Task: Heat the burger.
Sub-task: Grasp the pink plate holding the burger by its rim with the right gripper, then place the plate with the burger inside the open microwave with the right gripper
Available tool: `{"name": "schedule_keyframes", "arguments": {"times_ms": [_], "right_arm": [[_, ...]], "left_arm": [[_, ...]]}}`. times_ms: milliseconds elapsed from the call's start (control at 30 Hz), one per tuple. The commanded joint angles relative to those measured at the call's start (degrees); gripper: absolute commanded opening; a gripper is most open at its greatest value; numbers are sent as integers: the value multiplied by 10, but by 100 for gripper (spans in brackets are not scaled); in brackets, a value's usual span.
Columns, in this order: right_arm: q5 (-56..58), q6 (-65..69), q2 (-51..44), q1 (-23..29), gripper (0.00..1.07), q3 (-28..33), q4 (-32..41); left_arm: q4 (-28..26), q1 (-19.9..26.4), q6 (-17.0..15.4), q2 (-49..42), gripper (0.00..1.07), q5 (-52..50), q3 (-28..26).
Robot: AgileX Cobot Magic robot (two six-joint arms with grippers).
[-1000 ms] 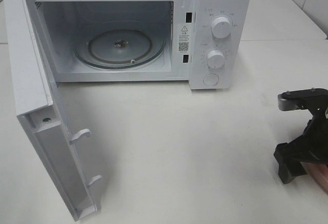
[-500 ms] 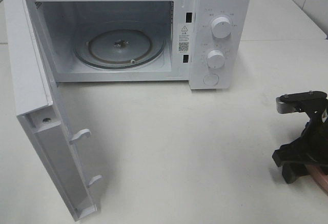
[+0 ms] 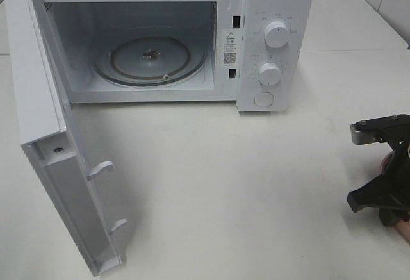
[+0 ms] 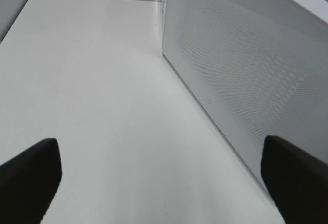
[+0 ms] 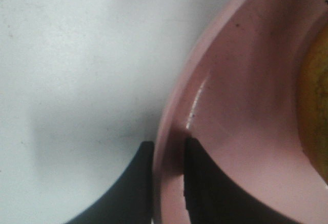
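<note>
In the right wrist view my right gripper (image 5: 168, 143) straddles the rim of the round pink plate (image 5: 246, 106), one finger outside and one inside, both pressed against it. A golden-yellow edge of the burger (image 5: 318, 101) shows on the plate at the frame's edge. In the exterior view the right gripper (image 3: 379, 202) is low at the far right of the table, with a sliver of the plate (image 3: 404, 230) beside it; the burger is out of view there. My left gripper (image 4: 164, 183) is open and empty, facing the outer side of the microwave door (image 4: 241, 80).
The white microwave (image 3: 269, 36) stands at the back of the table. Its door (image 3: 45, 132) is swung wide open to the left. The glass turntable (image 3: 150, 59) inside holds nothing. White tabletop (image 3: 243, 177) lies between the microwave and the right gripper.
My right arm has turned slightly but stayed at about the same place, near the edge of the exterior view. The microwave has not moved.
</note>
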Motion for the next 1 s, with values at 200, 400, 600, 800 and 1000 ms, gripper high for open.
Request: {"name": "schedule_keyframes", "arguments": {"times_ms": [200, 400, 600, 800, 1000], "right_arm": [[1, 15, 7, -1, 0, 9, 1], [9, 39, -9, 7, 0, 8, -23], [36, 129, -13, 50, 0, 8, -103], [60, 190, -13, 97, 0, 8, -156], [91, 211, -14, 133, 0, 8, -178]], "left_arm": [[-1, 0, -2, -9, 98, -8, 2], [-1, 0, -2, -9, 98, -8, 2], [-1, 0, -2, -9, 98, -8, 2], [-1, 0, -2, -9, 98, -8, 2], [-1, 0, -2, -9, 98, -8, 2]]}}
